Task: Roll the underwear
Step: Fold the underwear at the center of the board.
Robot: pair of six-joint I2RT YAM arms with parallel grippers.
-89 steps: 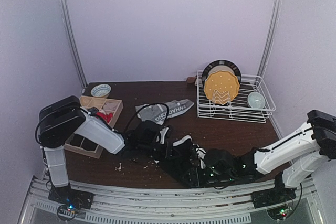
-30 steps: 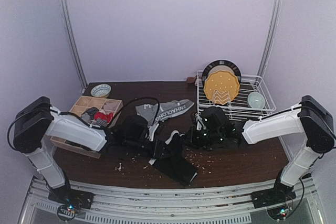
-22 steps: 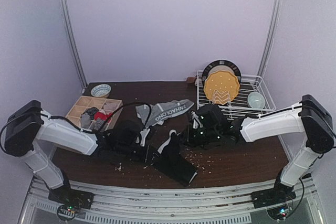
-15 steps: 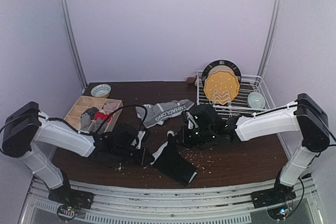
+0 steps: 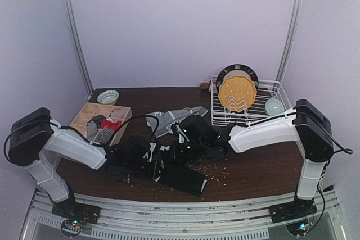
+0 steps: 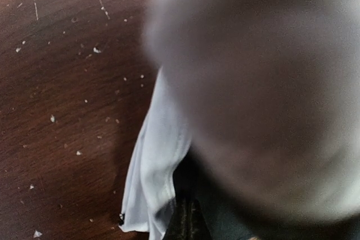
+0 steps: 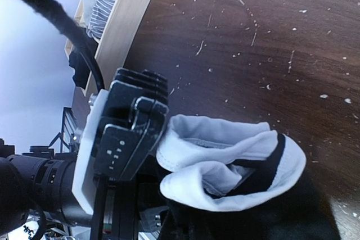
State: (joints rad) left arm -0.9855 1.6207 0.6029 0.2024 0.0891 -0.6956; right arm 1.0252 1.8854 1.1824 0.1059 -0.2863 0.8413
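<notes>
Across the lower half of the top view, dark table [image 5: 259, 175], speckled with pale crumbs [image 5: 222, 168]. At right centre, wire rack [image 5: 284, 117] holding an upright yellow plate [image 5: 237, 95] and a small pale bowl [image 5: 274, 107]. At left centre, wooden divider box [image 5: 122, 112], several compartments filled with small cloth bundles, one red, one striped; whether rolled, not clear. Just behind it, patterned dish [image 5: 108, 96], contents not visible. At lower centre, black brief [image 5: 183, 177] with white-lined waistband, partly flat on the table, its upper-left edge raised between the two arms. Above it, toward centre, grey brief [image 5: 169, 117] with lettered band, lying loose and untouched. Left gripper [image 5: 154, 160] clamped tight on the white edge of the black brief, as seen at bottom centre of the left wrist view. Right gripper [image 5: 181, 149] likewise closed, apparently on the same waistband from the opposite side, contact lost in shadow at the bottom edge of its own view. Likely reason for the double pinch: waistband kept taut and level for a first fold-over. Rolling judged barely begun.
</notes>
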